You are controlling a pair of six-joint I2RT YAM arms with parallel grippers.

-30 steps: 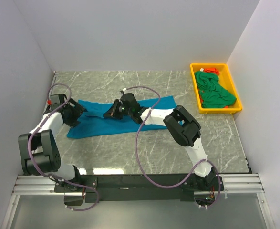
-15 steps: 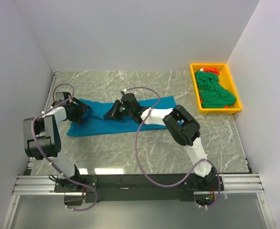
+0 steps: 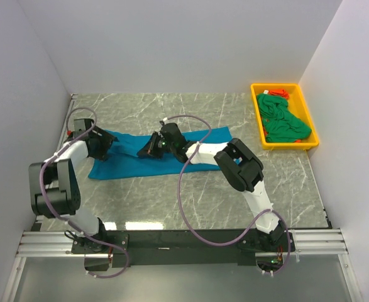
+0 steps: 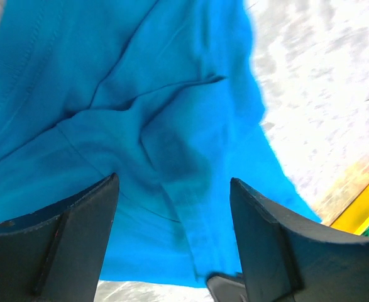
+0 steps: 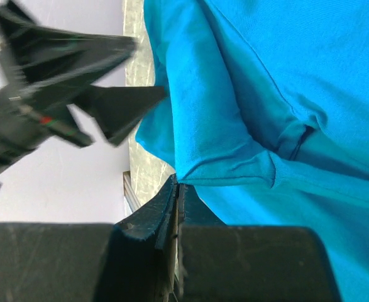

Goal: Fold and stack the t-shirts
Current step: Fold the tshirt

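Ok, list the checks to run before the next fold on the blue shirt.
1. Right gripper shut on the teal-blue shirt: ok.
2. Left gripper open, above the shirt's left end: ok.
3. Left gripper holding cloth: not ok, nothing gripped yet.
4. Shirt smooth: not ok, creased near both grippers.
5. Green shirt clear of the fold, in the yellow bin: ok.

I have open table (image 3: 140, 201) on the near side of the blue shirt (image 3: 212, 135). The right arm (image 3: 241, 167) crosses mid-table. The yellow bin (image 3: 291, 146) fills the far right corner; walls (image 3: 171, 50) close three sides.
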